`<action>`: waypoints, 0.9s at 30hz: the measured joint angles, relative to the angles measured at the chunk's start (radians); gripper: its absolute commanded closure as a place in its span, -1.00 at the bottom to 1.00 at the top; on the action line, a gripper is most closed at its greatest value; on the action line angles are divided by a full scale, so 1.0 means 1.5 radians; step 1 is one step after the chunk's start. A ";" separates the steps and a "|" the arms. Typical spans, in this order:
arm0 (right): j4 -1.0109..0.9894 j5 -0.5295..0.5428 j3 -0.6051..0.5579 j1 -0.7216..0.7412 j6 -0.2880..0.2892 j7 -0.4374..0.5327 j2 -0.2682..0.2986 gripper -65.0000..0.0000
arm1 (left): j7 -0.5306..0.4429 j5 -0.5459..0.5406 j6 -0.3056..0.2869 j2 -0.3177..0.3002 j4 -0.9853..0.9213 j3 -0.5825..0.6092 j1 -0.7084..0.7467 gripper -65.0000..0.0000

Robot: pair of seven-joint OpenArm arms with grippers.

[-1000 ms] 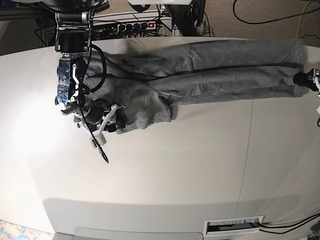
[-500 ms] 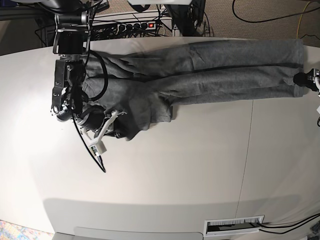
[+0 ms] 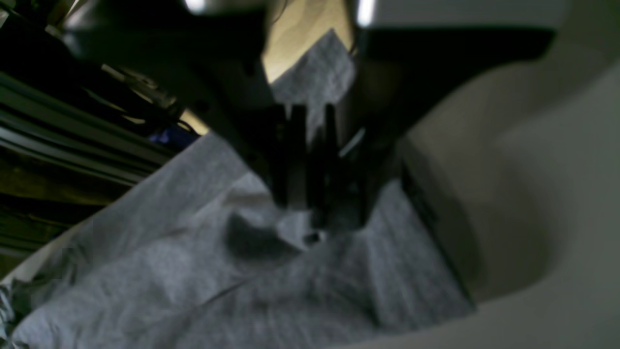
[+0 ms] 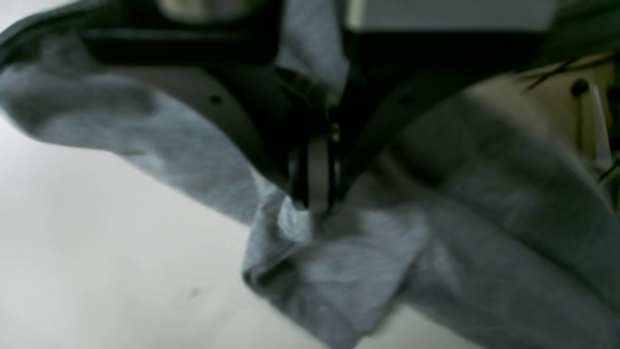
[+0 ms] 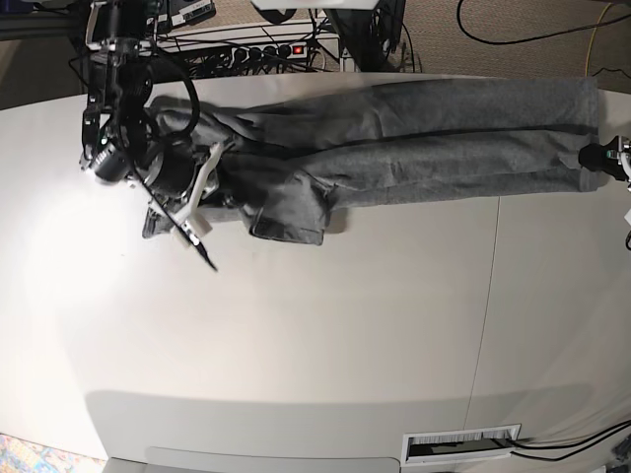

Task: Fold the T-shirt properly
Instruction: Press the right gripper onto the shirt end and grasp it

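The grey T-shirt (image 5: 414, 138) lies stretched in a long wrinkled band along the far side of the white table (image 5: 315, 335). At the band's left end, my right gripper (image 5: 229, 195) has only its fingertips in bunched cloth. The right wrist view shows that gripper (image 4: 315, 203) shut, pinching a fold of the T-shirt (image 4: 484, 252) well above the tabletop. My left gripper (image 5: 595, 156) holds the band's right end at the table edge. In the left wrist view its dark fingers (image 3: 315, 218) are closed on the grey cloth (image 3: 193, 281).
A power strip and tangled cables (image 5: 266, 49) lie behind the table's far edge. A loose cable with a white connector (image 5: 194, 239) hangs from the right arm onto the table. A slotted vent (image 5: 463, 445) sits at the near edge.
My right gripper has closed on the cloth and moved toward the far-left edge, dragging the lower flap of the T-shirt up and back. The left gripper has not moved.
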 measured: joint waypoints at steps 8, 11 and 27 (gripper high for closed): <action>0.078 0.009 0.111 -0.105 0.000 0.002 0.007 1.00 | 0.000 0.000 0.000 0.000 0.000 0.000 0.000 0.80; 0.101 0.015 0.144 -0.136 0.000 0.002 0.016 1.00 | 0.000 0.000 0.000 0.000 0.000 0.000 0.000 0.80; 0.118 -0.098 0.181 -0.133 0.000 0.047 0.011 0.34 | 0.000 0.000 0.000 0.000 0.000 0.000 0.000 0.80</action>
